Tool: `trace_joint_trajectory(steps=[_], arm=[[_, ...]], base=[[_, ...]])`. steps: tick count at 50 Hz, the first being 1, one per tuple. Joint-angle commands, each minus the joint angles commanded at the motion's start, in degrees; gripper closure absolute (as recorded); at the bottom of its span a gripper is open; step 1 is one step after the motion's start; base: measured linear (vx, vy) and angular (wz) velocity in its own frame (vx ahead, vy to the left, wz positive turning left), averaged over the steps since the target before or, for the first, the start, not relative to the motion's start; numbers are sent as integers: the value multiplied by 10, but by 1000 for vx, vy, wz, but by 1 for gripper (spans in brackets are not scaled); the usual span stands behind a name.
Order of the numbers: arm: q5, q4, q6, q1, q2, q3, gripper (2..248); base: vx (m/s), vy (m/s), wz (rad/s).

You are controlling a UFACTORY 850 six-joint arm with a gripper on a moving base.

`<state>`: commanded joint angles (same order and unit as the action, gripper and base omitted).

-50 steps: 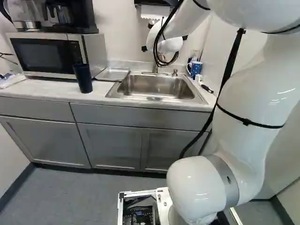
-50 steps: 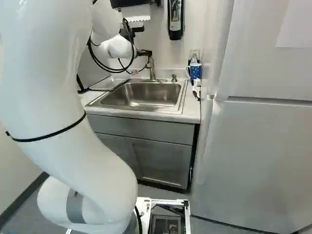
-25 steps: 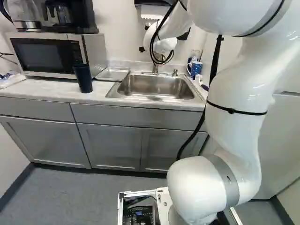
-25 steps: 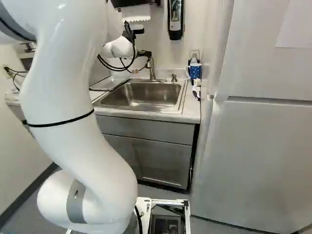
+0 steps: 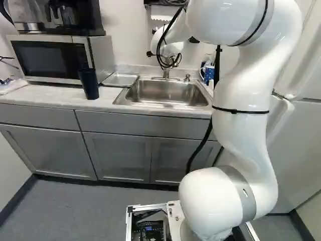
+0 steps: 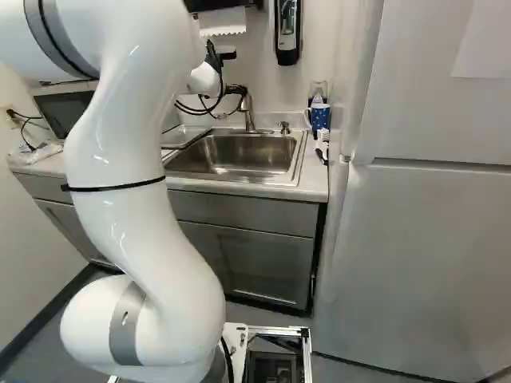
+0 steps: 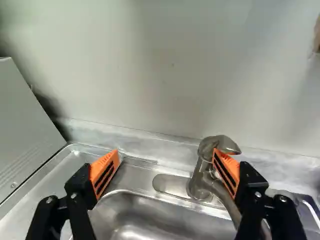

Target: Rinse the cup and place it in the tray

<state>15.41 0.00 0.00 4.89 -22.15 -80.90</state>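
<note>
Before the pale wall [image 7: 125, 75], the claw [image 6: 236, 89] stands wide open over the sink [image 5: 163, 94], near the faucet [image 7: 199, 177].

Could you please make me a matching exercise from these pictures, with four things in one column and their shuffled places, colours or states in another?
1. Dark tumbler
2. Tray
3. Mug
4. Gripper

A. flat, beside the sink
B. open
C. upright, in front of the microwave
D. blue with white dots

Right pairs: 1-C, 2-A, 3-D, 4-B
</note>
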Motion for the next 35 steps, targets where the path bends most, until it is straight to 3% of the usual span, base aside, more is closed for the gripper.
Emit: trace_joint_trajectory(steps=[10, 35], arm=[[0, 0, 0, 2, -23, -27, 3], [19, 0, 0, 2, -23, -28, 3]], base=[[0, 0, 0], [0, 0, 0]])
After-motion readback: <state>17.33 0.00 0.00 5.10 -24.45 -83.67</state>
